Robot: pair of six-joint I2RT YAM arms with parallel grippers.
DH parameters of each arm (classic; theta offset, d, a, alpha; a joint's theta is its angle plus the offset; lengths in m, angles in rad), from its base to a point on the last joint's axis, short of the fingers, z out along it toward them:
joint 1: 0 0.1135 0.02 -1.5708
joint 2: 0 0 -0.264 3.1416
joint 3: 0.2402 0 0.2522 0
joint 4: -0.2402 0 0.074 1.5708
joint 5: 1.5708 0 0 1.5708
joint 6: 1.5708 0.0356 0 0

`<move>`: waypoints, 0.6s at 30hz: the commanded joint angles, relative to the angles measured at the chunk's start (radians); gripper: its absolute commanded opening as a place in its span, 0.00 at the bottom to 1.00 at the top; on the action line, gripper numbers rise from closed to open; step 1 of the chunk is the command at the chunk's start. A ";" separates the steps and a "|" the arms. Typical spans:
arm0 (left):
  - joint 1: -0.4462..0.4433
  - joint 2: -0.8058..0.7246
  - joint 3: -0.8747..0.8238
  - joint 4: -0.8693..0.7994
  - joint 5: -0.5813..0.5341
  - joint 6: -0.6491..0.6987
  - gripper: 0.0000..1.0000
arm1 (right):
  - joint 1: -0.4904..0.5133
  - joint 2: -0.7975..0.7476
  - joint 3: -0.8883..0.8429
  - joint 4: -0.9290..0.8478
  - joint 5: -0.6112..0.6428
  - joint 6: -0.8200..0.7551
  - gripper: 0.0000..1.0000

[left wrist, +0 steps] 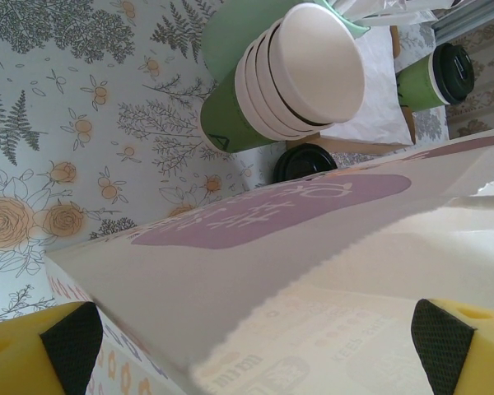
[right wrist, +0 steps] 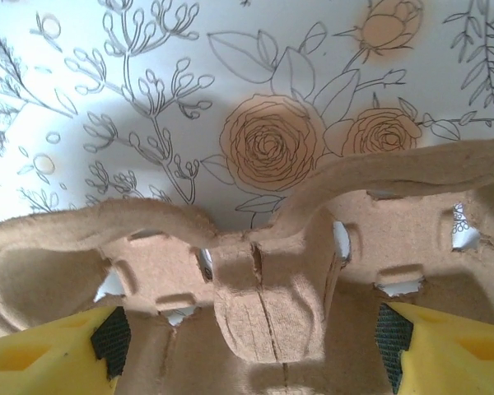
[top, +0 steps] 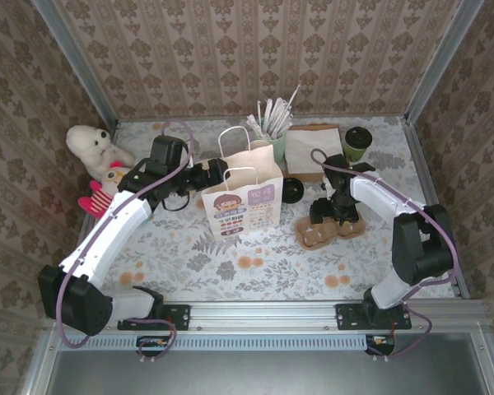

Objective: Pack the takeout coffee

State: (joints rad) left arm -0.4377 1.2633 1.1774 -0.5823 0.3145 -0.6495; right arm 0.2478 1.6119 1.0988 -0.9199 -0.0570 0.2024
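Near the middle of the overhead view stands the white paper bag [top: 243,197], upright with its mouth up. Our left gripper [left wrist: 253,339] sits at its left side. Its fingers are spread wide, and the black pads [left wrist: 70,339] show in the two lower corners of the wrist view, with the bag's serrated top edge running between them. We cannot tell whether either pad touches the paper. We judge this arm is placed there to steady the tall, light bag or to keep its mouth open for loading.

To the lower right of the bag, the cardboard cup carrier [top: 329,229] lies flat on the flowered table [top: 189,255]. Our right gripper [right wrist: 251,333] hangs low over it with its fingers wide, one on each side of the carrier's raised middle post. There is a clear gap on both sides, so nothing is gripped.

The takeout coffee [top: 356,145] stands upright in the upper right of the overhead view with its lid on, just beside a pile of brown and white paper [top: 313,148]. It is outside the bag and well apart from both grippers. A loose black lid [top: 292,191] lies between the bag and the carrier.

We judge the packing has hardly begun, since the cup has yet to be picked up and lowered into the bag. The likely trouble is the bag tipping or folding shut if the cup catches its rim.
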 commanded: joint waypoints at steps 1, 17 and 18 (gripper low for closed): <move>-0.001 -0.005 0.001 0.001 -0.010 0.023 1.00 | 0.031 0.027 0.025 -0.071 0.094 -0.100 0.81; 0.007 -0.054 -0.014 0.005 -0.070 0.026 1.00 | 0.067 0.087 -0.040 0.063 0.107 0.032 0.68; 0.012 -0.056 -0.012 -0.004 -0.076 0.027 1.00 | 0.070 0.094 -0.042 0.063 0.113 0.035 0.68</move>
State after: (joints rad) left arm -0.4366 1.2346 1.1687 -0.5812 0.2707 -0.6487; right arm 0.3061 1.6783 1.0721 -0.8783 0.0334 0.2081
